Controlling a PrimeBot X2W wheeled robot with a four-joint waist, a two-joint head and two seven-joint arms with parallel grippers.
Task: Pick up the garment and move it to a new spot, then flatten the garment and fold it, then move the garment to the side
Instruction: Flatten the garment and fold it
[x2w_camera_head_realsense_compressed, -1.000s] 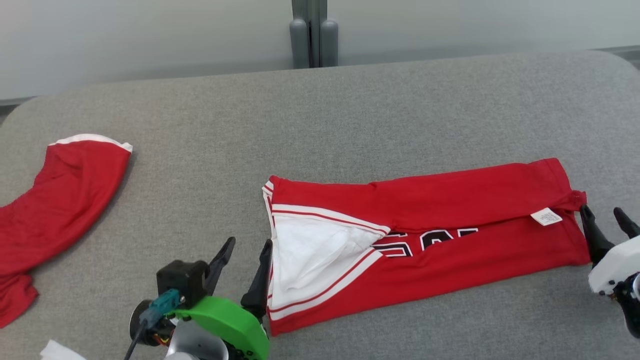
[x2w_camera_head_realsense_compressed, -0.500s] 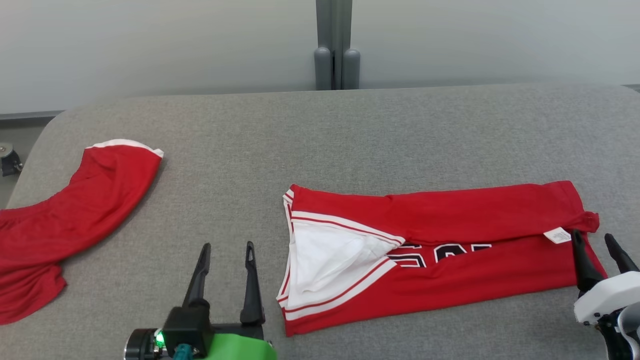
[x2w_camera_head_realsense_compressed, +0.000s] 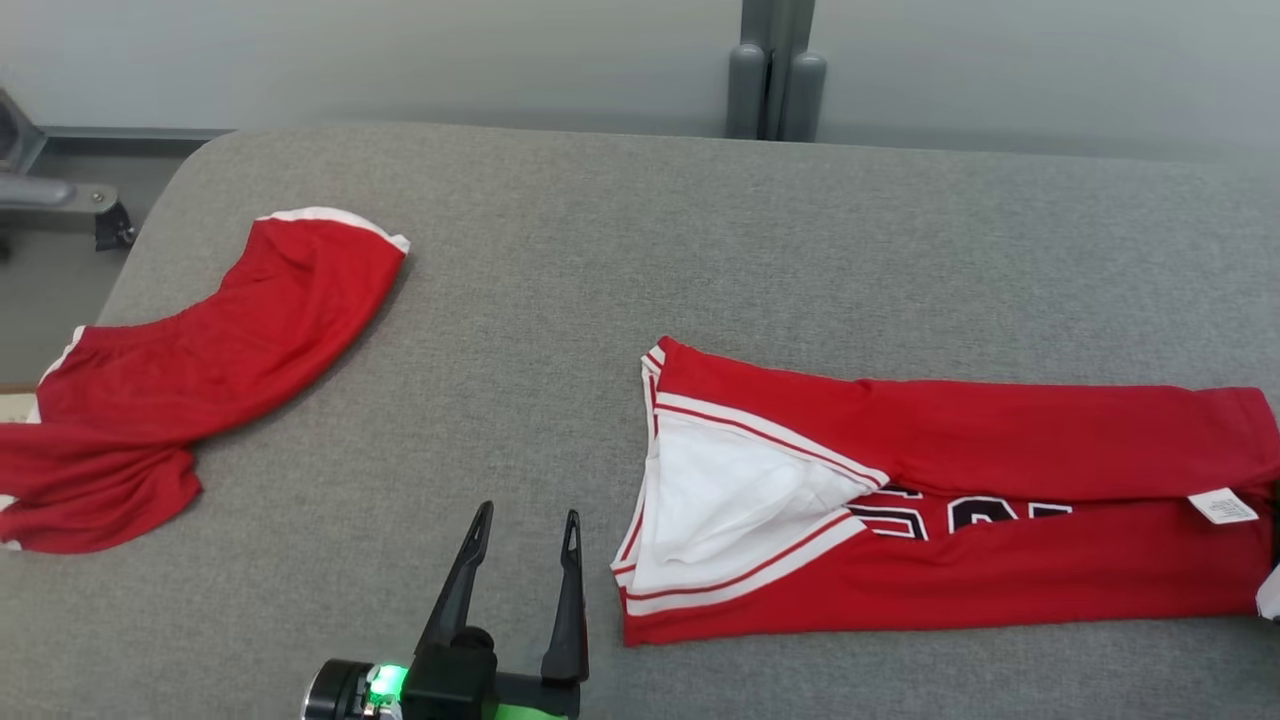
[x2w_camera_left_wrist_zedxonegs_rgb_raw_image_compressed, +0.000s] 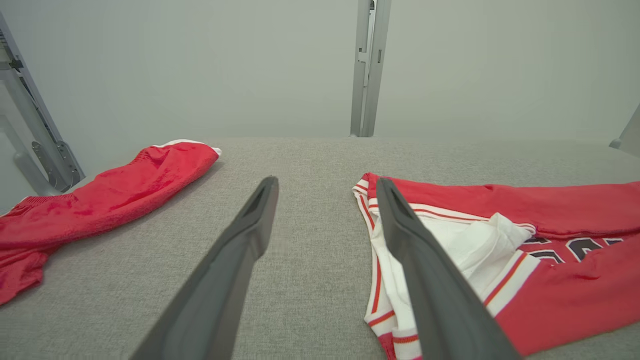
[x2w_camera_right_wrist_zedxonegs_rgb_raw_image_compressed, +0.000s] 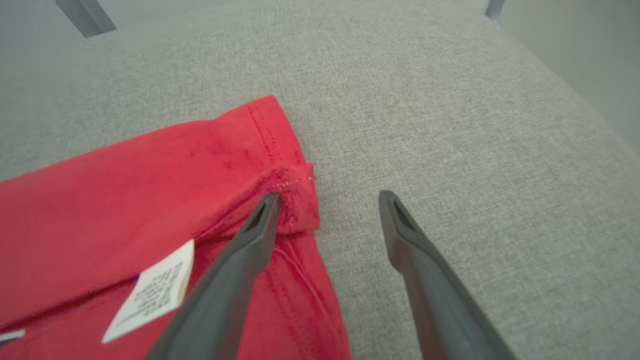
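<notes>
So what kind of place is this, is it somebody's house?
Probably not a house, more like a robot test room. There is a big grey cloth-covered table, a plain pale wall with a grey metal post, and a red jersey and another red garment laid out.

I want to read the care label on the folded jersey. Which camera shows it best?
The right wrist view: the label lies close and large, its print blurred. The head view shows the label small near the right edge. The left wrist view faces the jersey's collar end.
</notes>
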